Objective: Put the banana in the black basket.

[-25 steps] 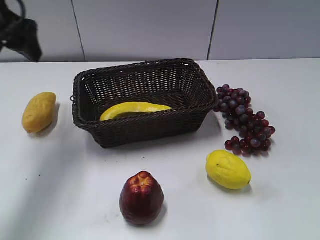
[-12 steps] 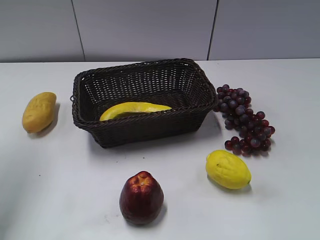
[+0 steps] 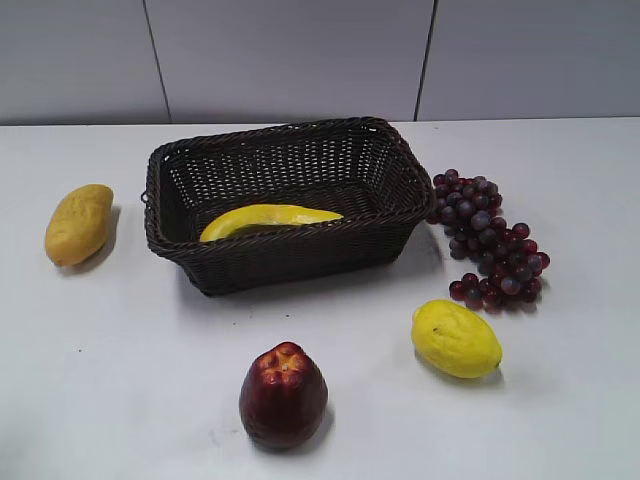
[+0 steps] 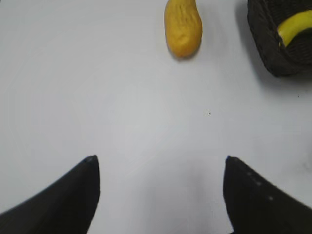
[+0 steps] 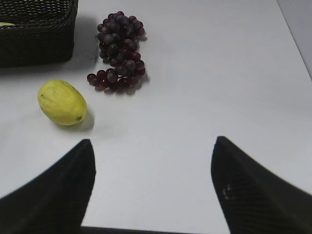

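Banana (image 3: 268, 219) lies inside the black basket (image 3: 290, 255).
My left gripper (image 4: 158, 163) and right gripper (image 5: 152, 146) are spread, holding nothing; mango (image 4: 182, 25) at 12 o'clock.

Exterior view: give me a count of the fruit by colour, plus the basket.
Yellow fruit: 3, namely banana, mango, lemon
Dark red fruit: 1
Purple grape bunch: 1
Black basket: 1
Total: 6

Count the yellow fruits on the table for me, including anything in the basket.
3. The banana lies inside the black basket, the mango sits to the basket's left, and the lemon sits in front of the grapes. The basket's near wall could hide more.
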{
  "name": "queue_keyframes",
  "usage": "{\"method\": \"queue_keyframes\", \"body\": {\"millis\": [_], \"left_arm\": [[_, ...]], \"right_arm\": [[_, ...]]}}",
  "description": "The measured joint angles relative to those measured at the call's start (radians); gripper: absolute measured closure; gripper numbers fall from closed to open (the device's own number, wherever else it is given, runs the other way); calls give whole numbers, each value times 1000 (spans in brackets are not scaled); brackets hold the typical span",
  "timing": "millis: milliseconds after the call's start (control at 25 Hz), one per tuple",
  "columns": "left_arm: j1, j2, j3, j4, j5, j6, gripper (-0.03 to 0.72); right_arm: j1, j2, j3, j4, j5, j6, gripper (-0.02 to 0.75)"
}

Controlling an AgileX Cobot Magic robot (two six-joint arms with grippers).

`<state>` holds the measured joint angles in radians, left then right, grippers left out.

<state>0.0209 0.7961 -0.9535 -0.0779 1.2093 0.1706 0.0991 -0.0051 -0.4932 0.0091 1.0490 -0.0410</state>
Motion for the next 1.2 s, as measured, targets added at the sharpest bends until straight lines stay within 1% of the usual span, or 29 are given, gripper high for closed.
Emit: {"method": "queue_keyframes", "body": {"millis": [160, 280, 440, 560, 680, 1040, 1200], "left_arm": [[0, -224, 182, 1, -33, 0, 106], [0, -378, 282, 1, -57, 0, 106], [0, -526, 367, 1, -101, 0, 109], [0, -579, 416, 1, -125, 0, 114], [0, -587, 440, 0, -144, 0, 116], [0, -590, 446, 0, -152, 0, 123], [0, -629, 446, 0, -154, 0, 129]], "right_arm": [[0, 0, 0, 0, 0, 0, 147], [0, 0, 0, 0, 0, 0, 147], [0, 0, 0, 0, 0, 0, 147], [0, 0, 0, 0, 0, 0, 147], [0, 0, 0, 0, 0, 0, 147], [0, 0, 0, 0, 0, 0, 147], [0, 0, 0, 0, 0, 0, 147]]}}
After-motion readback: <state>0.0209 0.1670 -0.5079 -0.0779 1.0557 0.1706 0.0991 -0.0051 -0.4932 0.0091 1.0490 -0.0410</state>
